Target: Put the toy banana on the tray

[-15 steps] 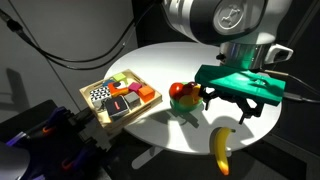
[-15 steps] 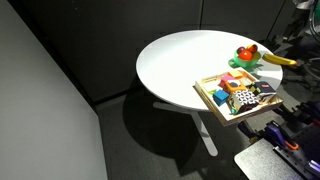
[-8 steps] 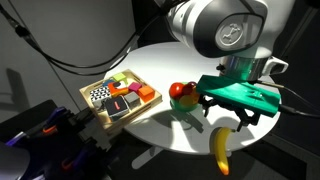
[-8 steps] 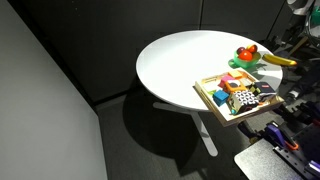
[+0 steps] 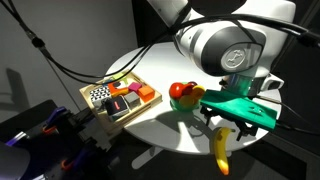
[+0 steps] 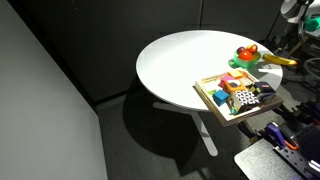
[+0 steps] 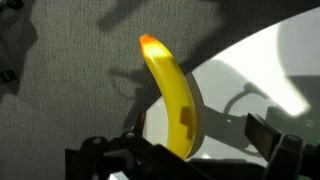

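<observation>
A red-green toy (image 5: 183, 96) stands between banana (image 5: 220, 150) and tray (image 5: 97, 110). Blocks (image 5: 125, 95) crowd the tray. Past it, the bench (image 6: 175, 55) offers wide open passage. The banana's tip overhangs the bench edge.

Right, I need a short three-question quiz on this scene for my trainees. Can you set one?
1. True or false: the toy banana lies on the tray.
2. In the wrist view, the gripper is: A) shut on the toy banana; B) open, one finger on either side of it; C) out of view.
3. Fill in: the tray holds coloured ____.
Key: 1 false; 2 B; 3 blocks.
</observation>
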`<state>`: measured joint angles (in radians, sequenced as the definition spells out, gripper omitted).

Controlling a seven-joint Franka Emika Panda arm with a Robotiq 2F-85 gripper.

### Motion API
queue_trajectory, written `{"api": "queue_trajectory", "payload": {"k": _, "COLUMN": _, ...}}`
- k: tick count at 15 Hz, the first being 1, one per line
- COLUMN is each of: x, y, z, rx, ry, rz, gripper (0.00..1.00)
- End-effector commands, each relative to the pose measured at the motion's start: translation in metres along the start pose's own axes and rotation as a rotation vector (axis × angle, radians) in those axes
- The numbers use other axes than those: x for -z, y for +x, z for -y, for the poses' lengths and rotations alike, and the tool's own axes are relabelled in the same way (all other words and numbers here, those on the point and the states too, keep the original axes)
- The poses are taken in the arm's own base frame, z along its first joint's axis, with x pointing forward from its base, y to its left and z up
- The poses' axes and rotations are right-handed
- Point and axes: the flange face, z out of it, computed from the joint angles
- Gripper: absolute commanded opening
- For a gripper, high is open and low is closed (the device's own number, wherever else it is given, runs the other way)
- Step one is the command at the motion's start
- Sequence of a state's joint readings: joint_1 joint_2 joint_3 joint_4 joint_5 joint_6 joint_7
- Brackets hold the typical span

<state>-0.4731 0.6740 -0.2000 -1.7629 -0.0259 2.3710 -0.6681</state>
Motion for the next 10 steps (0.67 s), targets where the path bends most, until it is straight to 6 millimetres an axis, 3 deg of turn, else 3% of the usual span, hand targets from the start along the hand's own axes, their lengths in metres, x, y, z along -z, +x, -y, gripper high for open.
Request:
{"api": "queue_trajectory", "payload": {"k": 1, "x": -0.018, "y": 0.011, "z": -0.013, "rx": 0.007, "ry": -0.006, "rz": 0.012, "gripper": 1.0}}
{"api": "queue_trajectory", "payload": {"k": 10, "x": -0.057, "y": 0.022, "z": -0.022, "rx": 0.018, "ry": -0.008, "rz": 0.035, "gripper": 1.0}}
